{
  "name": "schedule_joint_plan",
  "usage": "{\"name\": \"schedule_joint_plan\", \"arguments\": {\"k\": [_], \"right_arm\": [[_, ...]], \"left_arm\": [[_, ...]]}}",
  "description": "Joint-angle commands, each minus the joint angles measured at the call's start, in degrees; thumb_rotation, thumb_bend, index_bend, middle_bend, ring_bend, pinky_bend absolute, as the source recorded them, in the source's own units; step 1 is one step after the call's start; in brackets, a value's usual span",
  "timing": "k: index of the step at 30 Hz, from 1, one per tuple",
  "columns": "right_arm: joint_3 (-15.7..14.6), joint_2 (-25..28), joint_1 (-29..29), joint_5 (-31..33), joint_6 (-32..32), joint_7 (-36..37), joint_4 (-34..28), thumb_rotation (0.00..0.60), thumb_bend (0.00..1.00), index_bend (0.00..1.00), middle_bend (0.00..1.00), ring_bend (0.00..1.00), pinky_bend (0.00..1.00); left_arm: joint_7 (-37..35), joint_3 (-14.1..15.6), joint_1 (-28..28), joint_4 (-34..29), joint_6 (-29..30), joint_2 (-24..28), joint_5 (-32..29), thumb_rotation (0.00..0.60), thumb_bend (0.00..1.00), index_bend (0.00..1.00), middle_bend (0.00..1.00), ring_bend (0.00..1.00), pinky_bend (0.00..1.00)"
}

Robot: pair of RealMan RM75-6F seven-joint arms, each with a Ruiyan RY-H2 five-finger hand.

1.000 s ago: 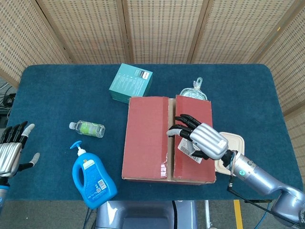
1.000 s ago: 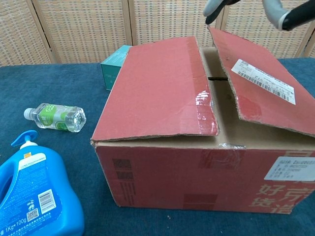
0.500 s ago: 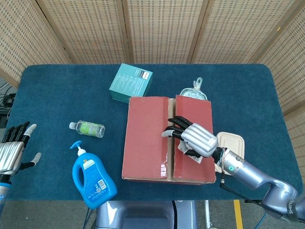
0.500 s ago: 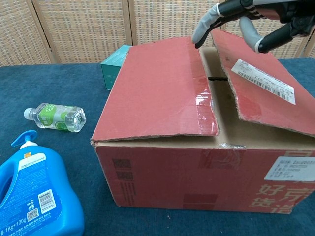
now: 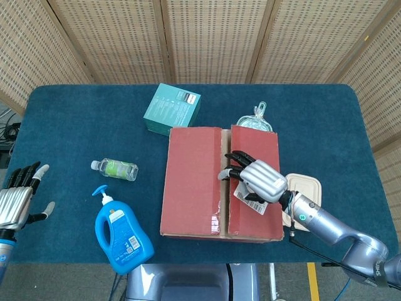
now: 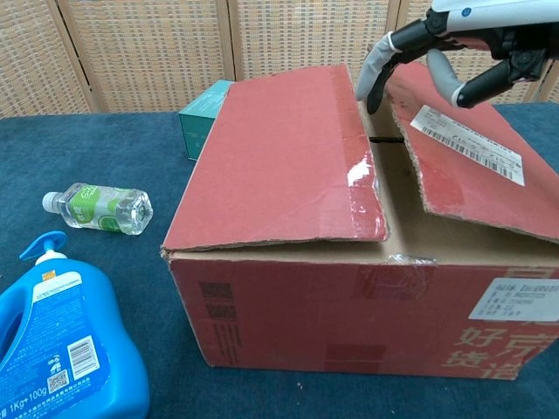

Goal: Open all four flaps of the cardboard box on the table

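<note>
the cardboard box [image 5: 221, 185] sits in the middle of the blue worktop [image 5: 75, 119]. its two big top flaps are a bit lifted, not open yet. the right hand [image 5: 257, 182] is over the gap, fingers [image 6: 371, 72] curled, holding nothing. the left hand [image 5: 15, 200] waits far off, open. the flaps look stiff, light and bendy. i think it is best to hook a flap's loose edge at the gap.

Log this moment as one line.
right robot hand: fingertips at right flap seam edge | left robot hand: idle, open | cardboard box: flaps unopened
</note>
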Motion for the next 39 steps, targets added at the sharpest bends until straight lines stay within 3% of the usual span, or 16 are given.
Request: {"name": "schedule_joint_plan", "arguments": {"k": [1,13,39], "right_arm": [[-0.16,-0.07,0.04,0.31,0.18,-0.17,0.24,0.6,1.0,0.28,0.38,0.0,0.01],[-0.67,2.36,-1.23,0.69,2.95,-1.85,-1.68,0.6,1.0,0.28,0.47,0.0,0.01],[-0.55,12.38,-5.31,0.68,8.5,-3.26,-4.92,0.6,1.0,0.28,0.49,0.02,0.01]], "left_arm": [[0.18,0.07,-0.21,-0.22,-0.32,0.2,-0.33,0.512,0.36,0.05,0.0,0.0,0.0],[0.02,0.05,-0.59,-0.11,-0.15,0.05,-0.42,0.513,0.36,0.05,0.0,0.0,0.0],[-0.53,-0.24,-1.14,0.27,0.74,-0.68,0.94,0.514,0.37,0.05,0.0,0.0,0.0]]}}
